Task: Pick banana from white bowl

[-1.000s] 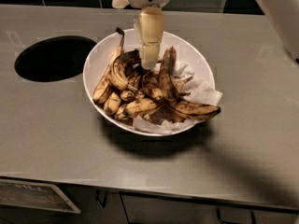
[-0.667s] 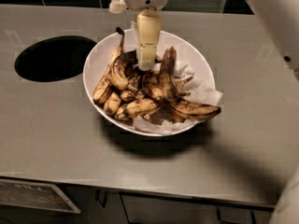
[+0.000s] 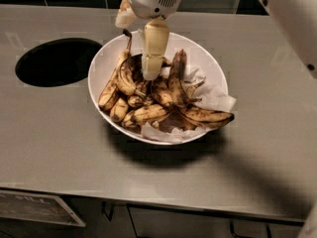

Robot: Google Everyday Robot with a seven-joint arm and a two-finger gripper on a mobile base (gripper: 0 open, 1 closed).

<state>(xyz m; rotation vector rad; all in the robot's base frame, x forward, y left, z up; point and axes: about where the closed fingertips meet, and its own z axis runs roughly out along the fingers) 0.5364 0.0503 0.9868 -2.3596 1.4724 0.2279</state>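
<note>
Claw (image 3: 151, 73) comes down from 12 o'clock on a white arm, tip w/ cream pad seen against the pile at approx 11 o'clock of the bowl (image 3: 105, 58). Claw is apart, not clamped on anything; tip shows against dark fruit.

Banana (image 3: 126, 78): arched, yellow w/ heavy brown blotches, lying in the bowl at approx 9–10 o'clock of centre, just beside the claw tip on its 8 o'clock side. Contact btwn the two not clear.

Bowl is white, round, glossy, full of overripe fruit. A long slim one w/ thin stem (image 3: 110, 90) runs along the 9 o'clock wall, stem up toward 11. A flatter pointed one (image 3: 208, 116) sticks over the rim at 4 o'clock. White paper (image 3: 214, 97) shows under the pile from 2 to 6 o'clock.

Bowl stands on a grey surface (image 3: 59, 148). Round dark hole (image 3: 55, 62) in the surface at 9 o'clock of the bowl, near, not touching.
</note>
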